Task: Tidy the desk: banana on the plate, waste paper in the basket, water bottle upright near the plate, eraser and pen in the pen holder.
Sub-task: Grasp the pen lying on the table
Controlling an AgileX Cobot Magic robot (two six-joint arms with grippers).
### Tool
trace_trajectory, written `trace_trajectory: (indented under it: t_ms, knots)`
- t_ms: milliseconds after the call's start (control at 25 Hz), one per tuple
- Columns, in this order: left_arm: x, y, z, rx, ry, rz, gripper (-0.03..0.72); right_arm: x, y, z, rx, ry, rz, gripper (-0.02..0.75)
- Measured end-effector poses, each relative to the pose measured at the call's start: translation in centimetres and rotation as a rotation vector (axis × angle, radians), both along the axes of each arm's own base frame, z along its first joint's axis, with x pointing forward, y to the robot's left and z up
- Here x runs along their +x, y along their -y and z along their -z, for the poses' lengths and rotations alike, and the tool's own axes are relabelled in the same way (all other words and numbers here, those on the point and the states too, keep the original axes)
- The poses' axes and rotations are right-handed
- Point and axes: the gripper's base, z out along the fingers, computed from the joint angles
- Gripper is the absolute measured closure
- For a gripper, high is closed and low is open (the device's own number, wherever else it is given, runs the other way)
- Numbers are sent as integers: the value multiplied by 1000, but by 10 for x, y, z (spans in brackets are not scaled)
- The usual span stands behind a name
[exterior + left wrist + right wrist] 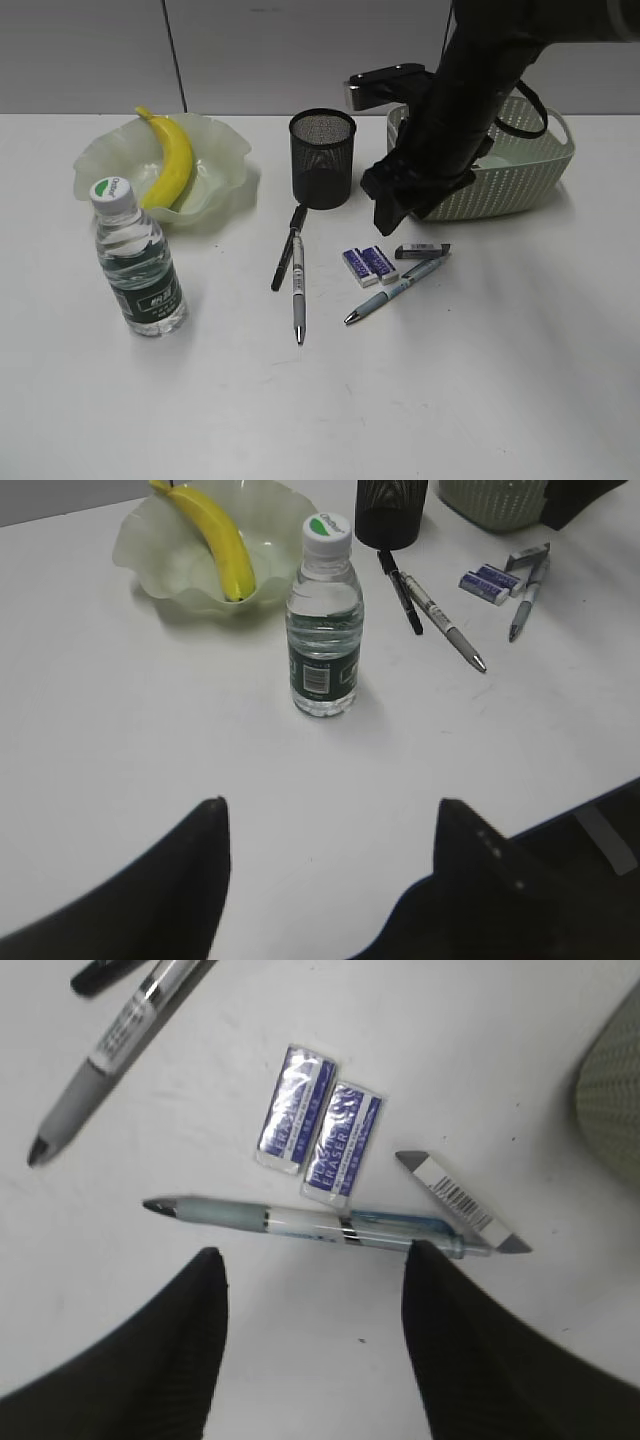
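Nearest, the right gripper (310, 1310) hangs with jaws apart and empty above a pale-blue pen (300, 1222); its wrist view shows two wrapped erasers (320, 1130) beyond. The left gripper (330, 830) gapes, empty, before the upright ribbed bottle (323, 630). Farther, the banana (172, 160) lies in the ruffled plate (225, 165); beyond, the mesh pen holder (322, 160) and the woven-look basket (520, 175).

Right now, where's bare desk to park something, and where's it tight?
Free: the whole front strip of the desk, nearer the camera than the water bottle and pens, and the right side in front of the basket. Crowded: the middle, between pen holder and basket, where two erasers, three pens and the right gripper cluster.
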Motion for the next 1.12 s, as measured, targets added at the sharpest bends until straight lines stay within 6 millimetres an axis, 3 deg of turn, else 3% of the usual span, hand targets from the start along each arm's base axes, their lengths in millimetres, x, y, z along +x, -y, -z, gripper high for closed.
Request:
trace_trajectory:
  t_ms: [160,280,600,1120]
  knots:
    - [0,0,0,0,0,0,210,2,-5,7,52,-162,408,296]
    - [0,0,0,0,0,0,210,0,-7,14,64,-255,576,300]
    - [0,0,0,0,0,0,216,-10,-1,41,-97,-455,838,302]
    - [0,0,0,0,0,0,216,1,-12,85,-28,-508,1089,302]
